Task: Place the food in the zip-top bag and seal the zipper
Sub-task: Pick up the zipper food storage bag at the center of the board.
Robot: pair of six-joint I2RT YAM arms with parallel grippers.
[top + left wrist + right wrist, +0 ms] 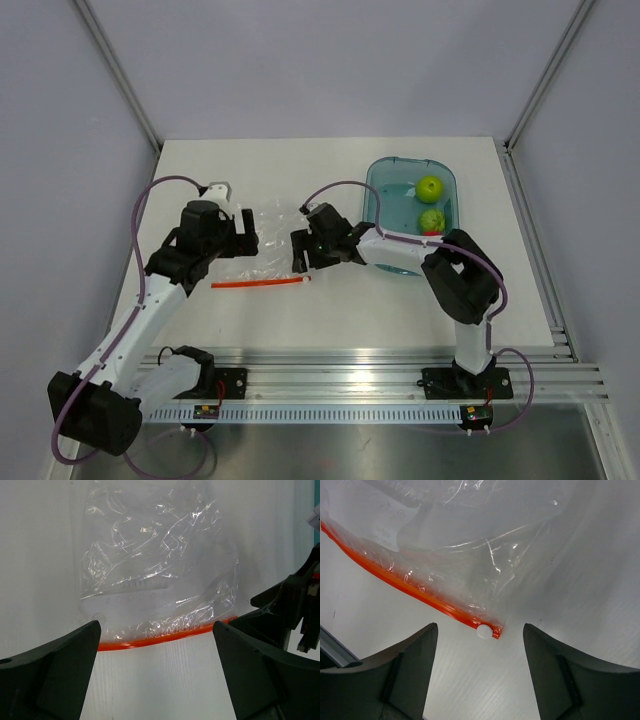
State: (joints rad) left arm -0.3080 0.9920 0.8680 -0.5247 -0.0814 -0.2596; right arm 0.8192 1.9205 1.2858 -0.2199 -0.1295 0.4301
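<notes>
Fruits [429, 187]: how many, and where?
— Three in one teal tray [388, 196]: two green apples [432, 219], one red [432, 232]. One clear bag [155, 565] lies flat; left gripper [155, 630] and right gripper [480, 627] gape at its edge, empty.

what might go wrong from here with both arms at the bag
1. The zip-top bag lies flat on the table. The open left end effector may pinch both thin layers at the zipper, leaving the mouth shut.
2. The right end effector, also open, hovers at the same bag edge, close enough to show in the left wrist view, so the two could collide.
</notes>
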